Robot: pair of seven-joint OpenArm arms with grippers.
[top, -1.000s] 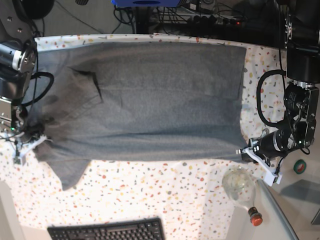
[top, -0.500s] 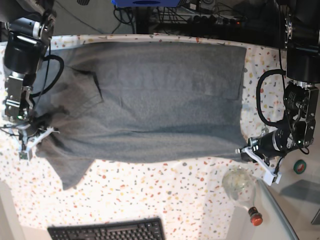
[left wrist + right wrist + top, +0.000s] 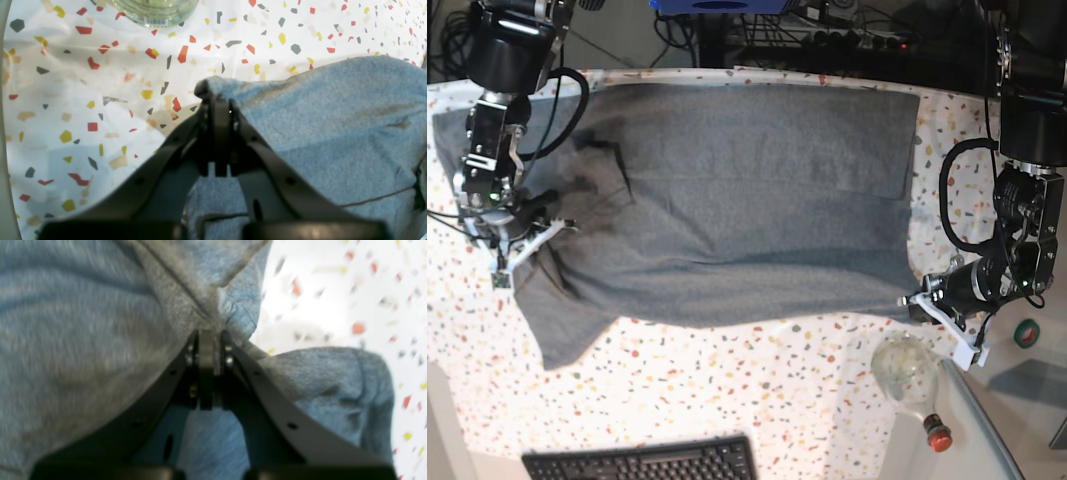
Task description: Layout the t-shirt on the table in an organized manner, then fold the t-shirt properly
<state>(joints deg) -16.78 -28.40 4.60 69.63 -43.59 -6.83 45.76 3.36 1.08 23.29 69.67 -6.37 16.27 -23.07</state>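
The grey t-shirt [image 3: 747, 200] is lying spread across the far half of the bench [image 3: 757, 390], its body reaching to the far edge and one short sleeve [image 3: 562, 325] trailing toward the near left corner in the base view. I am pinching its hem corner with my left fingers [image 3: 914, 303], pressed together on a small peak of cloth near the bench's right edge in that view; my left wrist view is showing that fold [image 3: 208, 87] bunching at the tips. My right fingers [image 3: 525, 245] are clamping a gathered seam by the sleeve, near the left edge, the fabric [image 3: 213, 316] puckering around them. A clear glass bottle [image 3: 907, 375] with a red cap is lying near my left fingers, and a black keyboard [image 3: 642, 462] is sitting at the near edge.
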